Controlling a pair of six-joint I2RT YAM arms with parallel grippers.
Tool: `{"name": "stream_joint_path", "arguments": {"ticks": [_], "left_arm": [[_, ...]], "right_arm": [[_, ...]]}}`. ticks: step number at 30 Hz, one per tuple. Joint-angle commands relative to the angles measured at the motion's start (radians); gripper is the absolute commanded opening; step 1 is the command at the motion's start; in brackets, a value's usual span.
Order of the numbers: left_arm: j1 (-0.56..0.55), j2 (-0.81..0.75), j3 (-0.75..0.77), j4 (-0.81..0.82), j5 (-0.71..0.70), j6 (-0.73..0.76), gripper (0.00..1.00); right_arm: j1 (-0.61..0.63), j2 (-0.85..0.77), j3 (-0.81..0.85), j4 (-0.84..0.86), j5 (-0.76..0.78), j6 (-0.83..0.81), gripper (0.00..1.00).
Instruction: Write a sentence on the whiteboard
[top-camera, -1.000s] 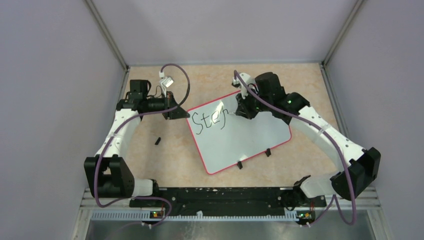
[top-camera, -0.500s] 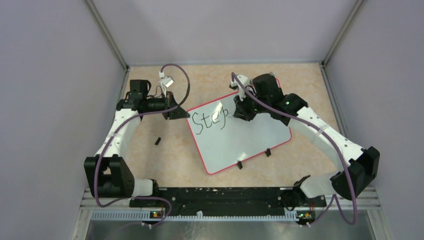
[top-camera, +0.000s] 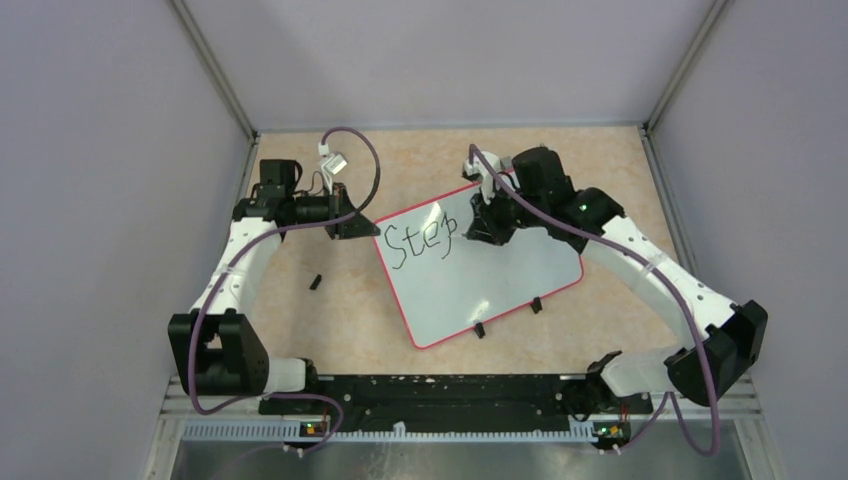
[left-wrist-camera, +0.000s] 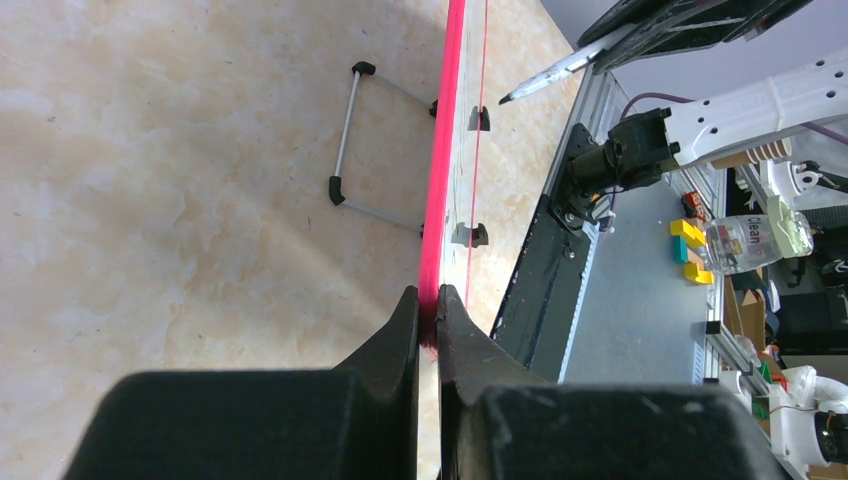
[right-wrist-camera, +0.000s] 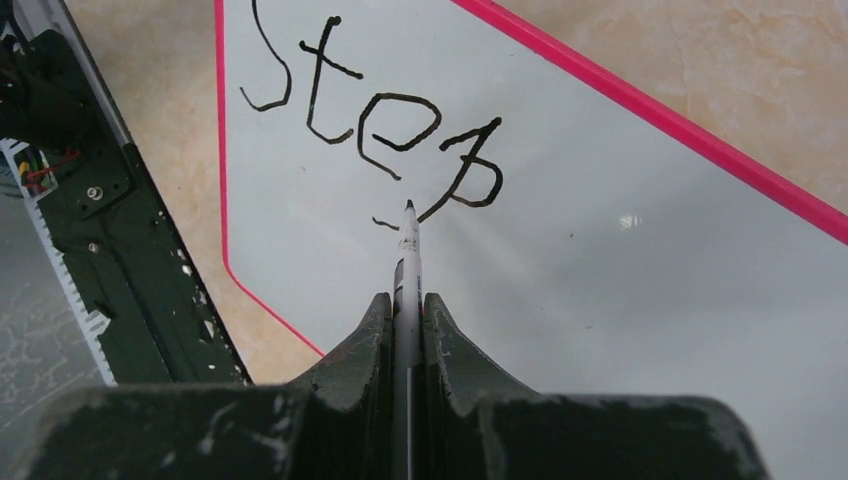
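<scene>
left gripper (left-wrist-camera: 428, 302) pinches the one whiteboard (top-camera: 500, 280), right gripper (right-wrist-camera: 406, 302) clamps one marker (right-wrist-camera: 408, 255).

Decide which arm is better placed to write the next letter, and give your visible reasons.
Right. The right gripper holds the marker, tip beside the sentence on the whiteboard; the left gripper is shut on the pink rim.

Tabletop (top-camera: 420, 165) beyond whiteboard (top-camera: 500, 285): open strip up to back wall (top-camera: 450, 60). Left of board: open, except small black piece (top-camera: 316, 282). Left gripper (top-camera: 362, 228) clamps board's left corner. Right gripper (top-camera: 487, 228) with marker (right-wrist-camera: 408, 250) occupies far part. Near half of board unobstructed; two clips (top-camera: 536, 304) on near edge.
</scene>
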Motion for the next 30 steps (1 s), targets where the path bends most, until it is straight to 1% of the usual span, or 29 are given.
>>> {"name": "stream_joint_path", "arguments": {"ticks": [1, 5, 8, 23, 30], "left_arm": [[-0.005, -0.004, 0.003, 0.009, 0.003, 0.036, 0.0], [-0.003, -0.003, 0.005, 0.008, 0.001, 0.035, 0.0], [-0.005, -0.003, 0.004, 0.008, 0.001, 0.036, 0.0], [-0.003, -0.002, 0.004, 0.006, 0.0, 0.036, 0.0], [-0.004, -0.001, 0.003, 0.006, -0.002, 0.036, 0.0]], "right_arm": [[-0.049, -0.072, 0.038, -0.006, -0.051, -0.021, 0.0], [-0.1, -0.089, 0.032, -0.011, -0.055, -0.033, 0.0], [-0.113, -0.096, 0.027, -0.006, -0.04, -0.045, 0.0], [-0.112, -0.046, 0.017, 0.018, 0.016, -0.052, 0.0], [-0.11, -0.028, 0.016, 0.043, 0.013, -0.051, 0.0]]}}
